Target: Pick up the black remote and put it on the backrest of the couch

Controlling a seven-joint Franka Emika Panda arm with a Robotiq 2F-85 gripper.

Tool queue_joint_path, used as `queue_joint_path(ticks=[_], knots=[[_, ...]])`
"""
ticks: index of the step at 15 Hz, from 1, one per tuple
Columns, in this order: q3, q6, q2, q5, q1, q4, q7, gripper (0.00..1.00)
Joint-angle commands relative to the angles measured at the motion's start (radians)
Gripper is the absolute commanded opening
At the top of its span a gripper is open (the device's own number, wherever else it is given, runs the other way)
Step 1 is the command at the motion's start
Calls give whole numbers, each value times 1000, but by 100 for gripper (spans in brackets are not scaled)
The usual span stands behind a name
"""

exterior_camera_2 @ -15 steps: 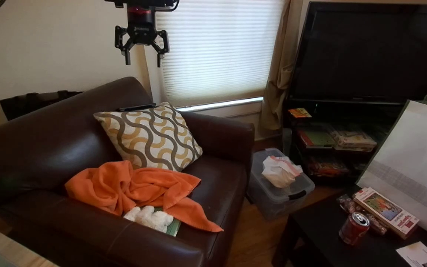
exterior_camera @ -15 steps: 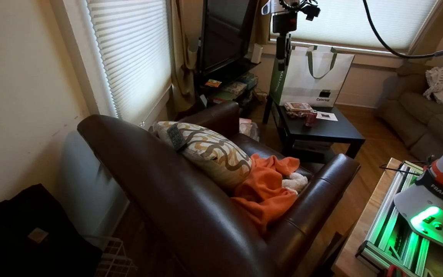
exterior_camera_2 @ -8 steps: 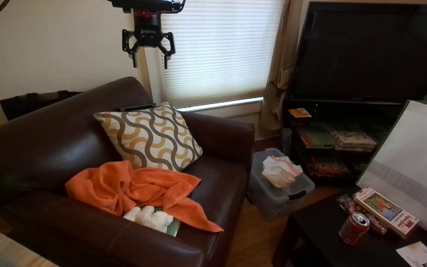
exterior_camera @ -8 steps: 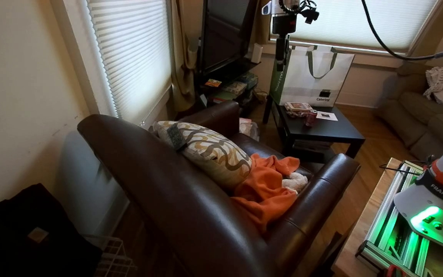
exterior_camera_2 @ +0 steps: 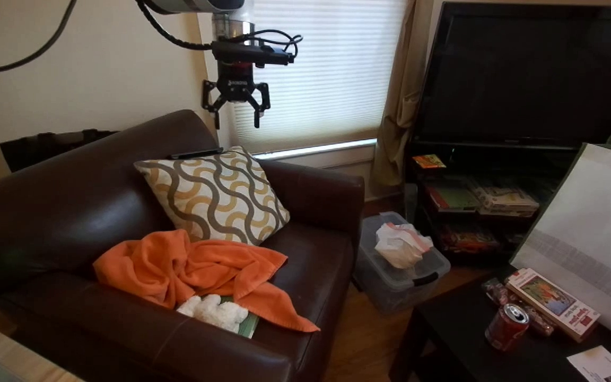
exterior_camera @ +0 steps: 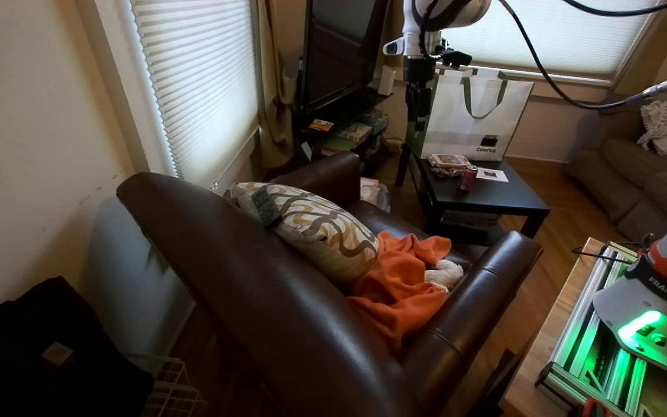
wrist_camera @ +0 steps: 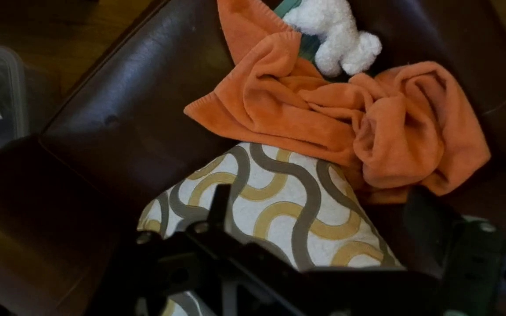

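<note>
Dark brown leather covers the couch (exterior_camera_2: 311, 260), whose wide rounded backrest (exterior_camera: 241, 272) slants across an exterior view; the black remote (exterior_camera: 265, 207) lies tilted on the upper edge of the patterned cushion (exterior_camera_2: 220, 196), just beside the backrest, though whether it touches the backrest I cannot tell; the gripper (exterior_camera_2: 237, 122) hangs pointing down, clear of the cushion and the remote, its jaws parted wide and gripping nothing; an orange blanket (exterior_camera_2: 194, 265) lies crumpled on the couch, touching the cushion, with a white plush toy (exterior_camera_2: 215, 312) beside its folds; a red soda can (exterior_camera_2: 506, 330) stands upright on the black coffee table (exterior_camera_2: 454, 334).
</note>
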Motion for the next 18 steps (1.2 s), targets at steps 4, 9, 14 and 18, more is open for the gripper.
queue_joint_path(ticks=[4, 9, 14, 18], knots=[[9, 4, 13, -2, -21, -1, -56, 100], [32, -342, 193, 66, 16, 343, 163, 100], [67, -600, 345, -61, 104, 638, 265, 100], [94, -645, 345, -112, 126, 654, 234, 100]])
